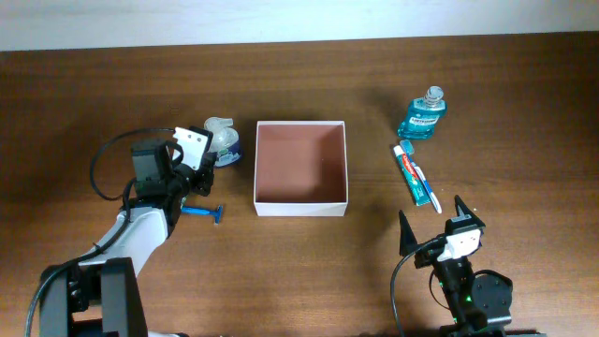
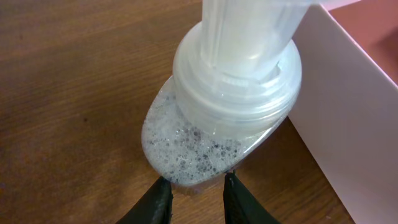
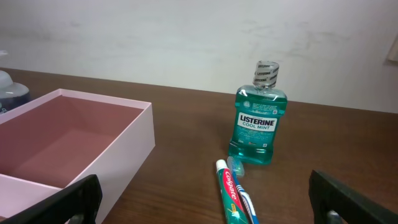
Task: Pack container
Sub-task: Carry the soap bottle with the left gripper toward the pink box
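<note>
The container (image 1: 301, 207), a square white-walled box with a reddish-brown inside, stands mid-table; its wall shows in the left wrist view (image 2: 348, 124) and the right wrist view (image 3: 118, 162). A clear foamy pump bottle (image 1: 225, 142) stands just left of it. My left gripper (image 1: 204, 157) is open, its fingertips (image 2: 198, 193) just short of the bottle. My right gripper (image 1: 432, 232) is wide open and empty (image 3: 204, 180), near the front edge.
A teal mouthwash bottle (image 1: 423, 114) (image 3: 256, 127) stands right of the container. A toothpaste tube (image 1: 408, 172) (image 3: 231, 196) and a toothbrush (image 1: 429, 192) lie in front of it. A blue razor (image 1: 204, 212) lies near the left arm.
</note>
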You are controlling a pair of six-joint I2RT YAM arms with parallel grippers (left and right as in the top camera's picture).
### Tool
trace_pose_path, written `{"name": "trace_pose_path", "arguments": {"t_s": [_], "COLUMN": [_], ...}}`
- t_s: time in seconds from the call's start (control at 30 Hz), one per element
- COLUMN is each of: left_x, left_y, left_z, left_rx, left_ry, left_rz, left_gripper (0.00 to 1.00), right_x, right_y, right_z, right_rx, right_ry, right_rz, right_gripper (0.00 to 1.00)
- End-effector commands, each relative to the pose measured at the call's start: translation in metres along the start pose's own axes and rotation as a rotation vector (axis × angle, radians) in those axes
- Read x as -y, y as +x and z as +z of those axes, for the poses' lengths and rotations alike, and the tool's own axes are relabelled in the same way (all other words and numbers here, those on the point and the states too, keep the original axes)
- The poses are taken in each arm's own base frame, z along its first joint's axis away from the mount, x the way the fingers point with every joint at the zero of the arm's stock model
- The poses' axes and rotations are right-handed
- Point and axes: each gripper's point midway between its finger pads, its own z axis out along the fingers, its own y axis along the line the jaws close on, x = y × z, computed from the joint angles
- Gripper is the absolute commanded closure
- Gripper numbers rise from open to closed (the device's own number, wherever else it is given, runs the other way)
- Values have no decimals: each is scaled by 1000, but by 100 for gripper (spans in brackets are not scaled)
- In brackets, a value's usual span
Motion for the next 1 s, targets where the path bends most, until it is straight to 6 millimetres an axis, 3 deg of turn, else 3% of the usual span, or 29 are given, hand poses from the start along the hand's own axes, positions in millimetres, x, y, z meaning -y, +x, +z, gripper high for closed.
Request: {"name": "trace_pose_path", "arguments": {"t_s": [0.0, 0.03, 0.13, 0.2, 0.27, 0.53, 0.77, 0.97], "left_x": [-3, -4, -5, 0, 7, 6, 15, 14], "left_y": [-16, -24, -42, -54, -61, -59, -80, -74], "left_z": [-4, -8, -21, -30, -34, -20, -15, -6], "left_rx": [59, 83, 136, 174, 199, 216, 340, 338], "left_ry": [-3, -9, -23, -3, 35, 50, 122, 128], "left_rz": [-35, -49, -43, -28, -17, -9, 64, 64], "left_gripper": [68, 58, 41, 13, 3, 1, 1, 1], "right_x": [1, 1, 1, 1, 1, 1, 1, 1], "right_y": [2, 2, 2, 2, 2, 2, 2, 2], "right_z": [0, 0, 0, 0, 0, 0, 0, 0], "right_rx": [-4, -4, -4, -4, -4, -4, -4, -4], "right_ry": [2, 2, 2, 3, 3, 3, 3, 2], "right_rz": [1, 2, 1, 2, 2, 1, 1, 1], "right_gripper": [1, 1, 2, 1, 1, 1, 1, 1]}}
